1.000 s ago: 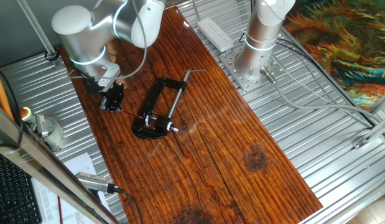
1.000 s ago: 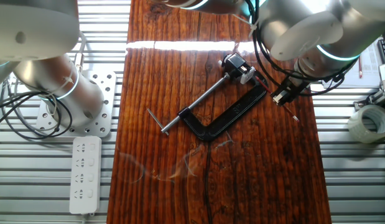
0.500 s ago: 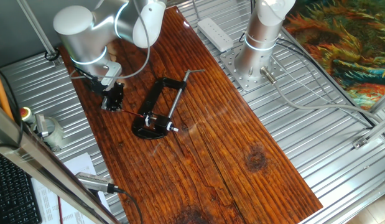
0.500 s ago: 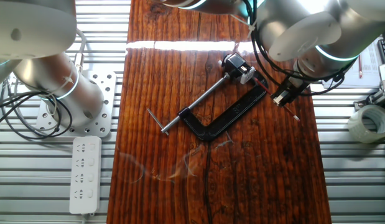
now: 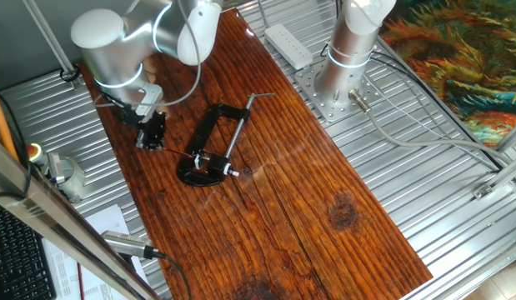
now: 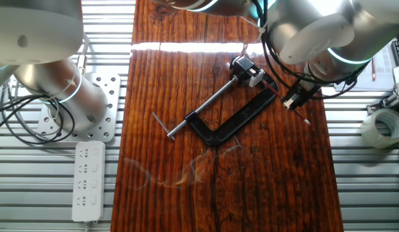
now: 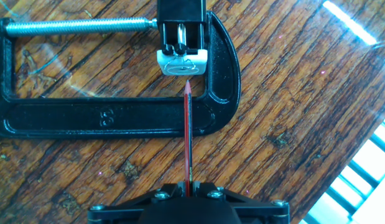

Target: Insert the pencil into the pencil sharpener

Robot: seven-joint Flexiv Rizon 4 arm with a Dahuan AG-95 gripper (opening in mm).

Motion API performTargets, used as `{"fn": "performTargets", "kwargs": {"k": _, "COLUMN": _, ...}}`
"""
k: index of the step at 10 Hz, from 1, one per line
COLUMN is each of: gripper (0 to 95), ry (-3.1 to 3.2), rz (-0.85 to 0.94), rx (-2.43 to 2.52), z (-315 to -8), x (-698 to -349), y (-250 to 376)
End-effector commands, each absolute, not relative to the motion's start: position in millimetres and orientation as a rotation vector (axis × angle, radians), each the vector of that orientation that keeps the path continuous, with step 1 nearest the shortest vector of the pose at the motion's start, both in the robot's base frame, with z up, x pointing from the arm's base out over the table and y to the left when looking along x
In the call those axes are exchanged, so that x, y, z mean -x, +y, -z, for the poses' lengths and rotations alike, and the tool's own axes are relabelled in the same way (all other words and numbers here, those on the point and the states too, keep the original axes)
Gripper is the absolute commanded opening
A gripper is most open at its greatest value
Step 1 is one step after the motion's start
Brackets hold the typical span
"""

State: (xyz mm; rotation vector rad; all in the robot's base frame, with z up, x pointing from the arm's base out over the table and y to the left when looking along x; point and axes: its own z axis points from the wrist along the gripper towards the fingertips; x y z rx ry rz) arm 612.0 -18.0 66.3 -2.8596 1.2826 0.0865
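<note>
The wooden table carries a big black clamp lying flat, its screw rod running toward nine o'clock in the hand view. Held in the clamp's mouth is the sharpener, a dark block with a pale face turned toward six o'clock. The gripper sits at the bottom edge of that view, clenched on the pencil near its middle.

The step in hand looks like the final approach. To do it well, I would keep the pencil dead in line with the hole in the pale face and push straight along the shaft, slowly, with no sideways drift, since so thin a stick could bend or skid off the face.

The pencil's long axis runs six to twelve o'clock, crossing over the clamp's spine, with its tip pointing to twelve, just short of the sharpener's face; whether it touches cannot be told.
</note>
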Motion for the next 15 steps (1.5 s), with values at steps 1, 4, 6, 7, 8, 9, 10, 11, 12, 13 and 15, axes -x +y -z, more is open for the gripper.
{"fn": "performTargets", "kwargs": {"k": 1, "gripper": 0.0, "ry": 1.288, "rz": -0.083, "rx": 2.855, "z": -64, "x": -611, "y": -15}}
{"fn": "performTargets", "kwargs": {"k": 4, "gripper": 0.0, "ry": 1.295, "rz": -0.084, "rx": 2.855, "z": -61, "x": -608, "y": -16}}
{"fn": "performTargets", "kwargs": {"k": 6, "gripper": 0.0, "ry": 1.288, "rz": -0.085, "rx": 2.857, "z": -61, "x": -608, "y": -16}}
{"fn": "performTargets", "kwargs": {"k": 7, "gripper": 0.0, "ry": 1.286, "rz": -0.085, "rx": 2.859, "z": -61, "x": -607, "y": -16}}
{"fn": "performTargets", "kwargs": {"k": 8, "gripper": 0.0, "ry": 1.284, "rz": -0.085, "rx": 2.859, "z": -60, "x": -606, "y": -16}}
{"fn": "performTargets", "kwargs": {"k": 9, "gripper": 0.0, "ry": 1.284, "rz": -0.087, "rx": 2.858, "z": -60, "x": -606, "y": -16}}
{"fn": "performTargets", "kwargs": {"k": 10, "gripper": 0.0, "ry": 1.283, "rz": -0.087, "rx": 2.858, "z": -59, "x": -605, "y": -15}}
{"fn": "performTargets", "kwargs": {"k": 11, "gripper": 0.0, "ry": 1.281, "rz": -0.088, "rx": 2.858, "z": -58, "x": -604, "y": -15}}
{"fn": "performTargets", "kwargs": {"k": 12, "gripper": 0.0, "ry": 1.28, "rz": -0.091, "rx": 2.855, "z": -58, "x": -603, "y": -15}}
{"fn": "performTargets", "kwargs": {"k": 13, "gripper": 0.0, "ry": 1.28, "rz": -0.092, "rx": 2.855, "z": -57, "x": -601, "y": -14}}
{"fn": "performTargets", "kwargs": {"k": 15, "gripper": 0.0, "ry": 1.287, "rz": -0.094, "rx": 2.854, "z": -58, "x": -598, "y": -12}}
